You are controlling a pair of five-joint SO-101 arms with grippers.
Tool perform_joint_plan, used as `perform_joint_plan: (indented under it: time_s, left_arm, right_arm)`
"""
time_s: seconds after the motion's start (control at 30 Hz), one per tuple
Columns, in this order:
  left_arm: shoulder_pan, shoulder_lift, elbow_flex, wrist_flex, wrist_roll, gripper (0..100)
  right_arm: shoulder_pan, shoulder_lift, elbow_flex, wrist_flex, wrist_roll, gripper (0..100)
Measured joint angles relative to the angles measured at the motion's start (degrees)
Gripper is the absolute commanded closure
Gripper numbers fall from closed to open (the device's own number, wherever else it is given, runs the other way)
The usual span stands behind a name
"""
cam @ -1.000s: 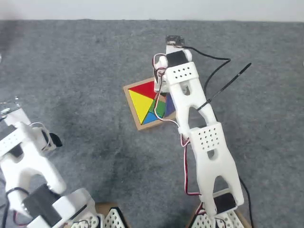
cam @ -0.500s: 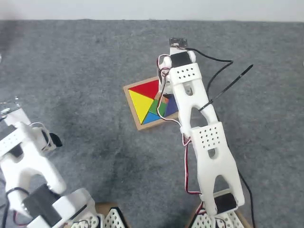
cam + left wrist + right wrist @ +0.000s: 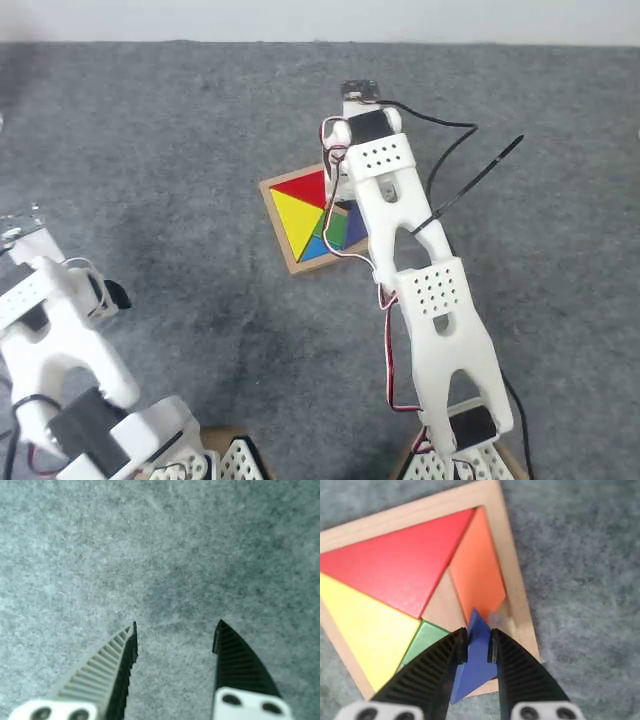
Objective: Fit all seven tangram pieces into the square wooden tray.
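The square wooden tray (image 3: 281, 243) lies mid-table with a red triangle (image 3: 305, 187), a yellow triangle (image 3: 293, 217), a green piece (image 3: 337, 228) and a light blue piece (image 3: 315, 248) in it. In the right wrist view, my right gripper (image 3: 477, 632) is shut on a dark blue piece (image 3: 472, 672), held tilted over the tray's corner beside the orange piece (image 3: 477, 580). A bare patch of tray floor (image 3: 440, 605) shows between red, orange and green. My left gripper (image 3: 175, 625) is open over bare carpet at the table's near left.
Grey carpet covers the table all around the tray. The right arm (image 3: 400, 220) stretches from the near edge over the tray's right side, with a black cable (image 3: 470, 180) trailing beside it. The left arm (image 3: 60, 330) stands at the near left.
The right arm swayed slightly to the right, then back left over the tray, keeping the dark blue piece. The left arm has not moved.
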Motion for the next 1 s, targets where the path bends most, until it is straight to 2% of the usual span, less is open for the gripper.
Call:
perform_joint_plan:
  time_s: [0.4, 0.63, 0.87, 1.0]
  left_arm:
    - [0.0, 0.0, 0.0, 0.0, 0.0, 76]
    - [0.0, 0.0, 0.0, 0.0, 0.0, 76]
    - [0.0, 0.0, 0.0, 0.0, 0.0, 76]
    - [0.0, 0.0, 0.0, 0.0, 0.0, 76]
  right_arm:
    - [-0.3, -5.6, 2.6, 0.0, 1.5, 92.1]
    - [2.8, -8.7, 2.6, 0.0, 2.1, 92.0]
    - [-2.0, -6.9, 2.6, 0.0, 2.5, 92.0]
    - [-1.9, -2.5, 2.6, 0.0, 2.5, 92.1]
